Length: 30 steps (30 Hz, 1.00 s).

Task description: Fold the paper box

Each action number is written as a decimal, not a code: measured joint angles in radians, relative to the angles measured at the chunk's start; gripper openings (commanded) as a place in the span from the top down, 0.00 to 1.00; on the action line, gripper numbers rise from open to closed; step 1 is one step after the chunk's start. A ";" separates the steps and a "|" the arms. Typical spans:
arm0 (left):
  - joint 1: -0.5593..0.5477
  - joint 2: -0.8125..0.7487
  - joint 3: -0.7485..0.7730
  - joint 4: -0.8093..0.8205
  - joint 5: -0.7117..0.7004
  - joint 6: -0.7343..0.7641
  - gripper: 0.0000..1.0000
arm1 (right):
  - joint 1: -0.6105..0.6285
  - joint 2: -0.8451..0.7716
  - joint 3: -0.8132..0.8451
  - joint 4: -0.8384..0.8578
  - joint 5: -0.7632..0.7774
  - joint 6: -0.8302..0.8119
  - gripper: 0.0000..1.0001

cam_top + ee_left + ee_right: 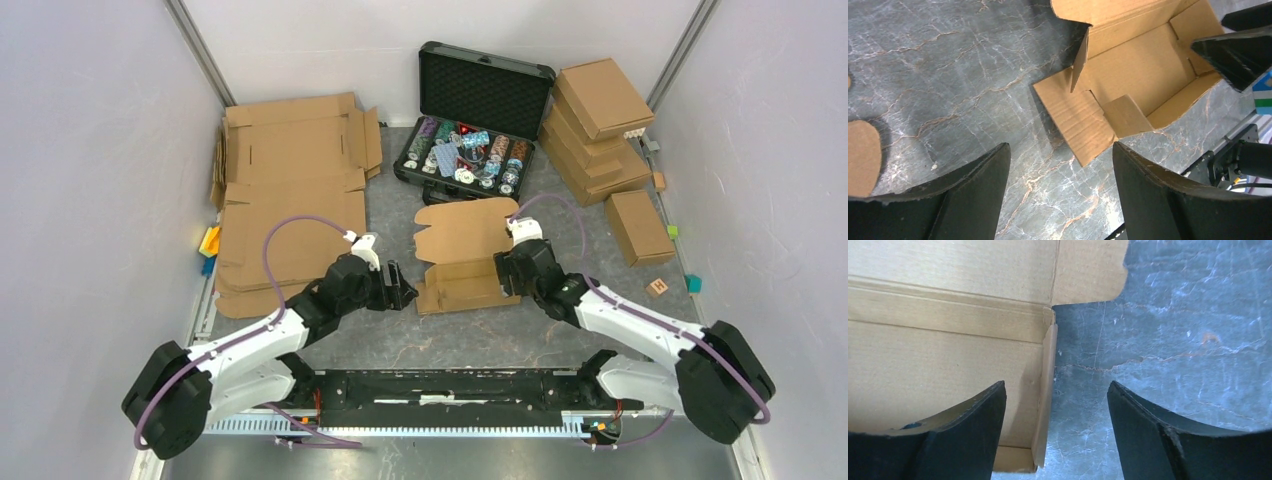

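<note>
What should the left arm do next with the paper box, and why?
Probably ease the left gripper forward to the paper box and lift its end flap, which lies flat on the table. The opposite end wall already stands upright, and the gripper is open and empty.

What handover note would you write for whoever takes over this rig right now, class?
Left gripper: open, empty, over the grey marbled table, left of the small brown corrugated cardboard box.
Right gripper: open, straddling the box's right side wall, not gripping.
Done: back wall and that side wall raised.
To do: left end flap lies flat; lid open.
</note>
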 measured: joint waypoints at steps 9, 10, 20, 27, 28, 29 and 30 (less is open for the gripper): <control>0.000 0.051 0.039 -0.011 -0.024 0.000 0.21 | -0.002 -0.082 0.070 -0.045 -0.116 -0.103 0.17; 0.000 0.059 0.045 -0.010 -0.023 0.000 0.21 | -0.002 -0.082 0.088 -0.046 -0.150 -0.116 0.18; 0.000 0.144 0.142 -0.016 0.011 0.032 0.27 | -0.001 -0.032 0.234 -0.006 -0.434 -0.193 0.18; 0.000 0.202 0.205 -0.019 0.032 0.051 0.44 | 0.002 0.085 0.298 0.023 -0.518 -0.206 0.31; 0.000 0.208 0.205 -0.022 0.037 0.051 0.47 | 0.004 0.097 0.298 0.024 -0.529 -0.206 0.32; 0.000 0.211 0.205 -0.027 0.039 0.051 0.48 | 0.005 0.103 0.292 0.025 -0.537 -0.205 0.33; 0.000 0.214 0.204 -0.032 0.043 0.052 0.49 | 0.006 0.104 0.282 0.027 -0.551 -0.204 0.33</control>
